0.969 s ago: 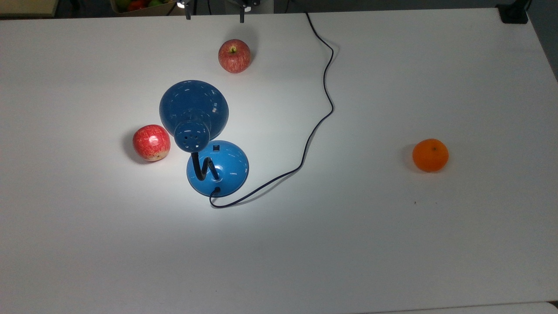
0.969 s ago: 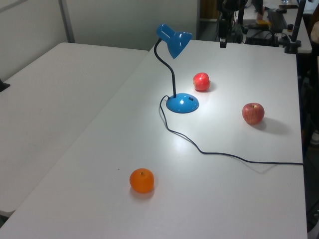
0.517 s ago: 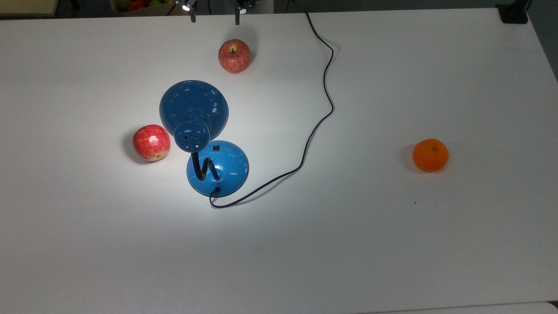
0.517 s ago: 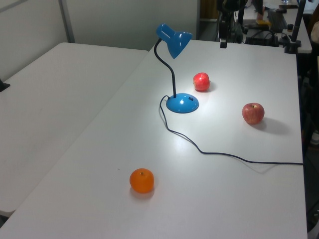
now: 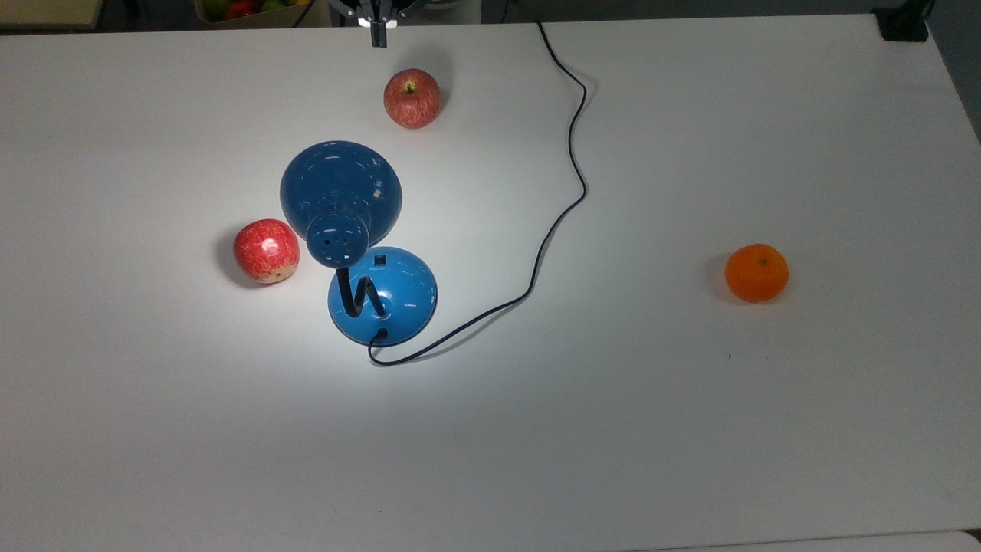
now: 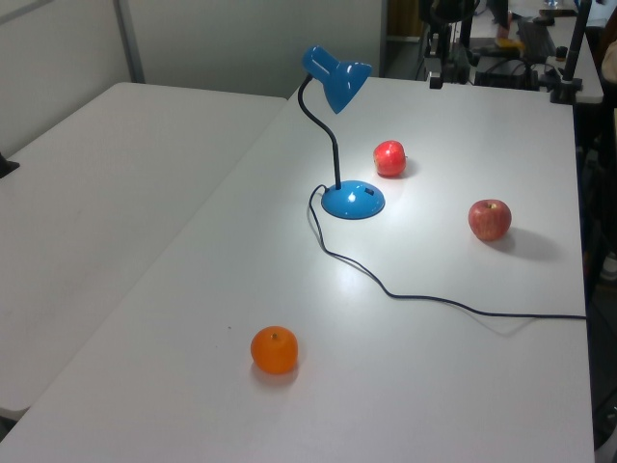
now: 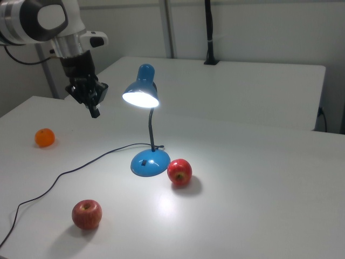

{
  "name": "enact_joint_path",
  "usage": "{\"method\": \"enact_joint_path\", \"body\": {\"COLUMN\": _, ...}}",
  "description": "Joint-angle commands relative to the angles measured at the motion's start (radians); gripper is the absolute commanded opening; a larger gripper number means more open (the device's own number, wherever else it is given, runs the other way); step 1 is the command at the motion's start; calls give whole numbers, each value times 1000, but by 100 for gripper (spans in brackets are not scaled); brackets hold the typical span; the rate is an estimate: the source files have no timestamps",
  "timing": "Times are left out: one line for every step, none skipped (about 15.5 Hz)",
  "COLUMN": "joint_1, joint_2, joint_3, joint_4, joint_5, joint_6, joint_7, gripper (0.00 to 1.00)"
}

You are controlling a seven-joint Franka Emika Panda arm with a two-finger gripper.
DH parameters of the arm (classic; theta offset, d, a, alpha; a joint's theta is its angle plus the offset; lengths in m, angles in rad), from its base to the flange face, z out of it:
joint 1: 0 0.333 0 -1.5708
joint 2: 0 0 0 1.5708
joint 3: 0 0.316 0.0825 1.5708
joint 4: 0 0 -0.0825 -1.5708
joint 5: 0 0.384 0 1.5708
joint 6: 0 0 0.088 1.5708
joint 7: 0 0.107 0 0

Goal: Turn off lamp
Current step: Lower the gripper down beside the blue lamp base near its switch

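**Fingers drawn together, lamp lit**

A second ago the two fingertips at the top view's far edge stood well apart; now they meet in one narrow tip, so the gripper (image 5: 378,34) is closed on nothing. Nothing on the table has shifted.

In the right view the gripper (image 7: 94,110) hangs in the air above the table, at the right view's left of the lamp (image 7: 145,127) and well apart from it. In the left view the gripper (image 6: 436,81) sits at the far end of the table, partly lost against dark equipment behind it.

Count: one lamp (image 5: 360,245), two apples, one orange, one cord.

The lamp stands on the white table (image 5: 690,429) in the top view's left half, its shade glowing in the right view and a bright pool lying round its base. The small black switch (image 5: 378,261) sits on the base's far side in the top view; the shade covers part of the base there.

One apple (image 5: 266,251) lies just left of the base in the top view. The other apple (image 5: 412,97) lies farther off, near the gripper. The orange (image 5: 756,272) sits well apart on the top view's right.

The cord (image 5: 563,199) runs from the base to the far edge, where it is cut off. The arm is cut off at the top view's upper border.
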Motion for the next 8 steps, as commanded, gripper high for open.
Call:
{"method": "enact_joint_path", "body": {"joint_1": 11, "joint_2": 0, "joint_3": -16, "joint_4": -36, "joint_5": 1, "joint_6": -20, "joint_7": -28, "gripper": 0}}
{"method": "enact_joint_path", "body": {"joint_1": 5, "joint_2": 3, "joint_3": -16, "joint_4": -51, "joint_5": 1, "joint_6": 0, "joint_7": -26, "gripper": 0}}
{"method": "enact_joint_path", "body": {"joint_1": -3, "joint_2": -2, "joint_3": -16, "joint_4": -85, "joint_5": 3, "joint_6": 34, "joint_7": -26, "gripper": 0}}
{"method": "enact_joint_path", "body": {"joint_1": -8, "joint_2": -3, "joint_3": -16, "joint_4": -122, "joint_5": 3, "joint_6": 72, "joint_7": -26, "gripper": 0}}
{"method": "enact_joint_path", "body": {"joint_1": -8, "joint_2": -3, "joint_3": -16, "joint_4": -151, "joint_5": 3, "joint_6": 109, "joint_7": -26, "gripper": 0}}
{"method": "enact_joint_path", "body": {"joint_1": -11, "joint_2": -3, "joint_3": -16, "joint_4": -184, "joint_5": 3, "joint_6": 143, "joint_7": -25, "gripper": 0}}
{"method": "enact_joint_path", "body": {"joint_1": -11, "joint_2": -3, "joint_3": -16, "joint_4": -223, "joint_5": 3, "joint_6": 184, "joint_7": -25, "gripper": 0}}
{"method": "enact_joint_path", "body": {"joint_1": -11, "joint_2": -3, "joint_3": -16, "joint_4": -255, "joint_5": 3, "joint_6": 228, "joint_7": -22, "gripper": 0}}
